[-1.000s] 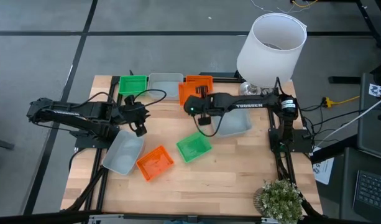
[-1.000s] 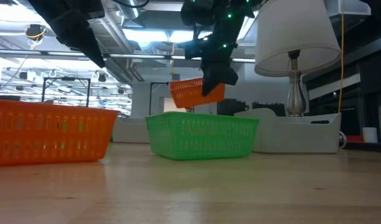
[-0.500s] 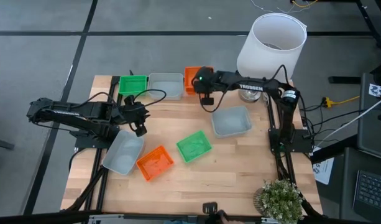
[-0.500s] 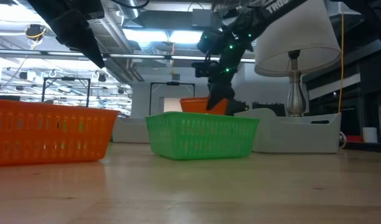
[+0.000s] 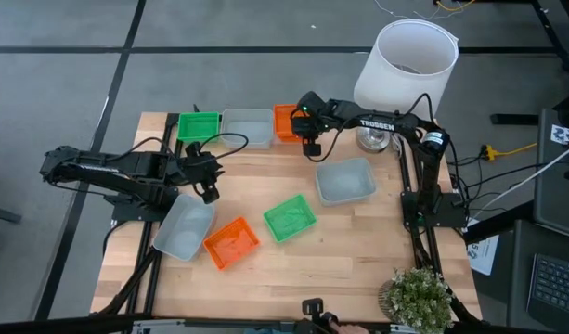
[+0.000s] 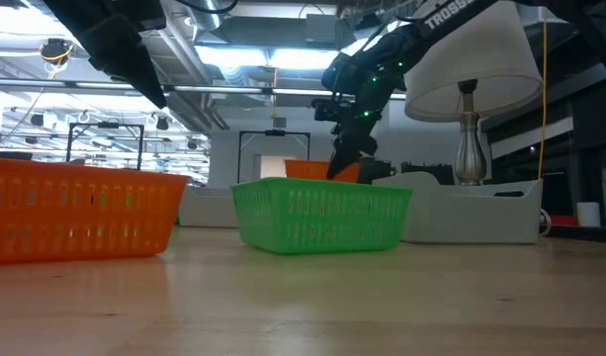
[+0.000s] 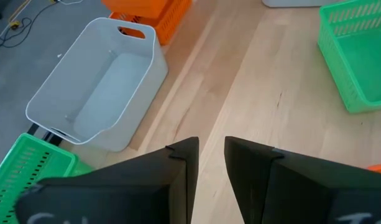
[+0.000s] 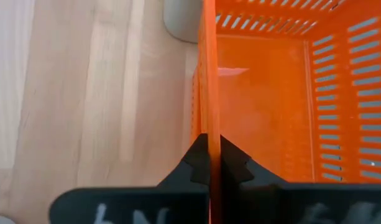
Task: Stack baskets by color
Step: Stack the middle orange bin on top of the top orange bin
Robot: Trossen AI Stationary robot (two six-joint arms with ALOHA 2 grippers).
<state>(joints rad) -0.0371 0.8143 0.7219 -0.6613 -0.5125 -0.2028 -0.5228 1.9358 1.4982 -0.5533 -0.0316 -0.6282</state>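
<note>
In the far row stand a green basket (image 5: 199,125), a grey one (image 5: 248,127) and an orange one (image 5: 288,121). My right gripper (image 5: 310,144) is shut on that orange basket (image 8: 271,106), which sits low behind a green basket (image 6: 320,214) in the low view. A double edge in the right wrist view suggests another orange basket under it. Loose on the table lie a grey basket (image 5: 346,180), a green one (image 5: 290,218), an orange one (image 5: 232,242) and a grey one (image 5: 184,227). My left gripper (image 5: 210,192) hangs open over the left side, nothing between its fingers (image 7: 184,168). My right gripper pinches the orange basket's near wall (image 8: 209,121) at its right end, one finger inside the basket and one outside. The fingers slant down from the table's right and lie along the wall. The basket sits level and low in the far row, beside the grey basket.
A big white lampshade (image 5: 405,65) on its lamp stands at the far right corner, close to my right arm. A small plant (image 5: 419,297) sits at the near right corner. Bare wood shows along the near edge (image 5: 340,269).
My right gripper has carried the orange basket toward the table's far edge and down, rolling its wrist. The basket, lifted clear a second ago, now sits low in the far row next to the grey basket. The gripper stays shut on it.
</note>
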